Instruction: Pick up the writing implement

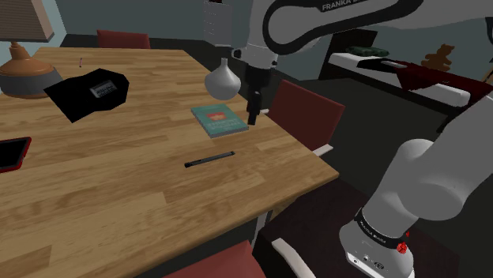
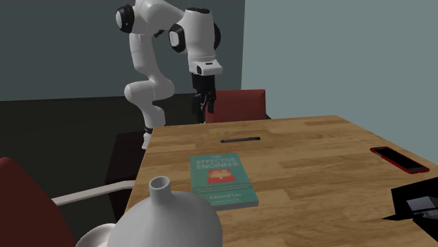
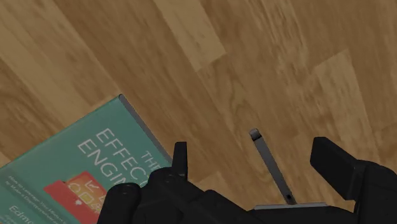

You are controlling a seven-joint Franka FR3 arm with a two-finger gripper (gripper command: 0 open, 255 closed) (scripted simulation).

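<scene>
My pincer [image 3: 253,153] is spread: the two black fingers [image 3: 180,159] stand apart and pinch nothing. It hangs in the air over the wooden table [image 1: 118,197], close to the table edge on my stand's side.

The pen [image 3: 270,165], thin and dark, lies flat on bare wood below me. In the wrist view it falls in the gap between my fingers, touched by neither. In the second exterior view it lies roughly along that edge, set a little in from it, with open wood on all sides.

The nearest neighbour is a teal book [image 1: 219,120], flat on the table near the pen, with a strip of bare wood between them. A grey vase [image 1: 222,79] stands past the book, near the table's rim. A red chair [image 1: 304,110] sits against the edge, behind the pincer in the shoulder view.

Well apart from the pen are a red-rimmed phone [image 2: 399,158], a black patch [image 1: 83,93] and a lamp [image 1: 24,55]. The broad middle of the table lies between.
</scene>
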